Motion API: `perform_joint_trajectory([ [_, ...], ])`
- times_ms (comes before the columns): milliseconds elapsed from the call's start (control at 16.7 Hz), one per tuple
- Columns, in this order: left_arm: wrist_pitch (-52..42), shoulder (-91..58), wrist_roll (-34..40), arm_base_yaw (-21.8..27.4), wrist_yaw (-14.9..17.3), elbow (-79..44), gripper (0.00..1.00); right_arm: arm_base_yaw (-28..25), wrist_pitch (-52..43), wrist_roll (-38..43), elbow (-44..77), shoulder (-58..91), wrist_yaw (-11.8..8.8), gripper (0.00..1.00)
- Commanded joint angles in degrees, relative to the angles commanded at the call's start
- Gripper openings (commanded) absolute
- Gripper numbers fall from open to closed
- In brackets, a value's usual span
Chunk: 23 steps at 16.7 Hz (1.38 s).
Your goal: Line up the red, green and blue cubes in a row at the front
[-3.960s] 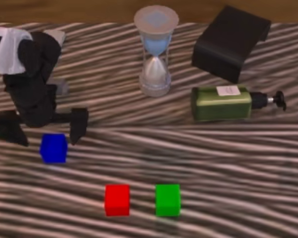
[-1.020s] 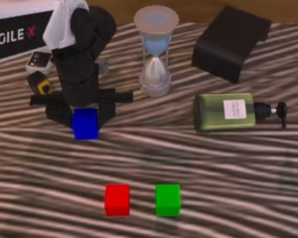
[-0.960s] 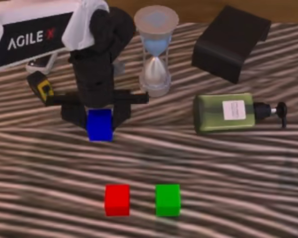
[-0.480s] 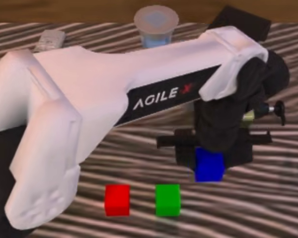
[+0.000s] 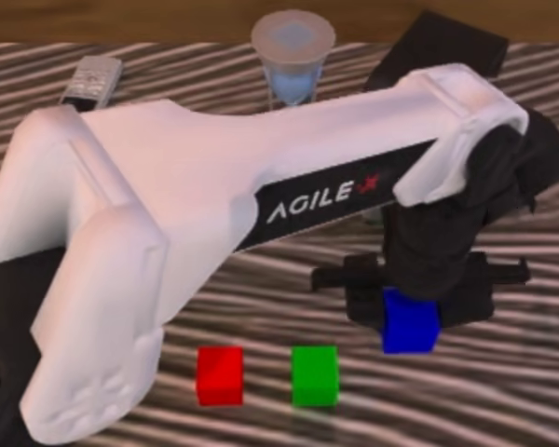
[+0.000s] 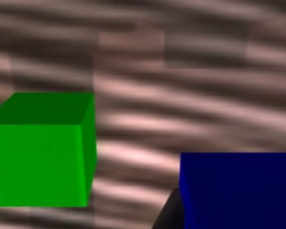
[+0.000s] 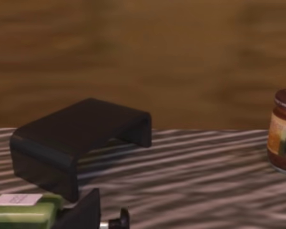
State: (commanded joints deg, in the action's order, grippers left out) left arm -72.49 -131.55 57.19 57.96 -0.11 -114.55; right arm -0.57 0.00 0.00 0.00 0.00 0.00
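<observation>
Blue cube point(image 5: 410, 324): clamped between the fingers of my left gripper point(image 5: 412, 307), right of the green cube and a little farther back than the front pair. Whether it touches the table I cannot tell. In the left wrist view the blue cube point(image 6: 238, 190) fills the near corner, with one dark finger point(image 6: 169, 214) against its side.

Green cube point(image 5: 315, 375): on the table at the front, near the middle. It also shows in the left wrist view point(image 6: 40, 151), apart from the blue one.

Red cube point(image 5: 220, 375): at the front, just left of the green cube, with a gap between them.

My left arm point(image 5: 214, 196): white, reaching from the table's left side across to the right half, covering much of the top view.

Hourglass point(image 5: 293, 47): at the back centre, its lower part hidden by the arm.

Black stand point(image 7: 76, 140): at the back right; partly covered from above.

Olive-green pump bottle point(image 7: 24, 210): only a corner shows in the right wrist view.

Jar point(image 7: 285, 131): brown lid, at the edge of the right wrist view.

Small grey device point(image 5: 91, 79): back left.

My right gripper: one dark finger shows at the bottom of the right wrist view.
</observation>
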Motion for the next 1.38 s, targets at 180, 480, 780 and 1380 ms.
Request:
perform_joint_trajectory([
  [180, 5.54, -1.14, 0.11, -0.02, 0.02, 4.39, 0.0, 0.0, 0.0, 0.0, 0.0, 0.0, 0.0, 1.0],
  [480, 12.99, -2.83, 0.27, 0.16, 0.0, 10.3, 0.0, 0.0, 0.0, 0.0, 0.0, 0.0, 0.0, 1.0],
  [780, 12.99, -2.83, 0.27, 0.16, 0.0, 10.3, 0.15, 0.0, 0.0, 0.0, 0.0, 0.0, 0.0, 1.0],
  [1380, 12.99, -2.83, 0.27, 0.16, 0.0, 10.3, 0.9, 0.0, 0.0, 0.0, 0.0, 0.0, 0.0, 1.0],
])
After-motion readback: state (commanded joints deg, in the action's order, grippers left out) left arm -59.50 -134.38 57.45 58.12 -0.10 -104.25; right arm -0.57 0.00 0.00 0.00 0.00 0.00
